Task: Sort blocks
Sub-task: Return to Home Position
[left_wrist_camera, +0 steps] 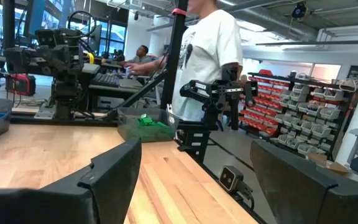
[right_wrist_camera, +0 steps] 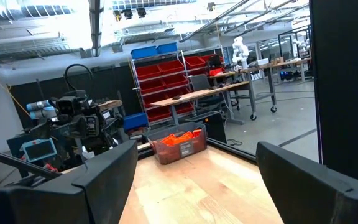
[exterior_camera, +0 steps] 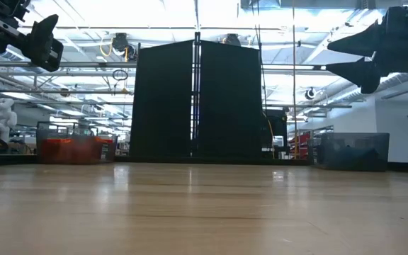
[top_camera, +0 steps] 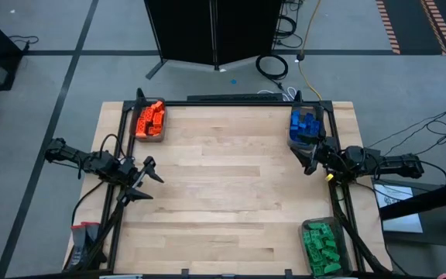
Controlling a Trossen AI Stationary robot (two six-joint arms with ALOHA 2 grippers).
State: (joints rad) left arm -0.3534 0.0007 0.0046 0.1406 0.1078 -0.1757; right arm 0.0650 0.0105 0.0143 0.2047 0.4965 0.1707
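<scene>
Since every block I can spot already lies in a bin, with orange blocks at the far-left corner, blue blocks far right and green blocks near right, neither arm has a load. The right gripper hangs just beside the blue bin, fingers spread and bare, the blue pile off to its side and not between the jaws. The left gripper hovers by the left edge, likewise spread with nothing in it.
</scene>
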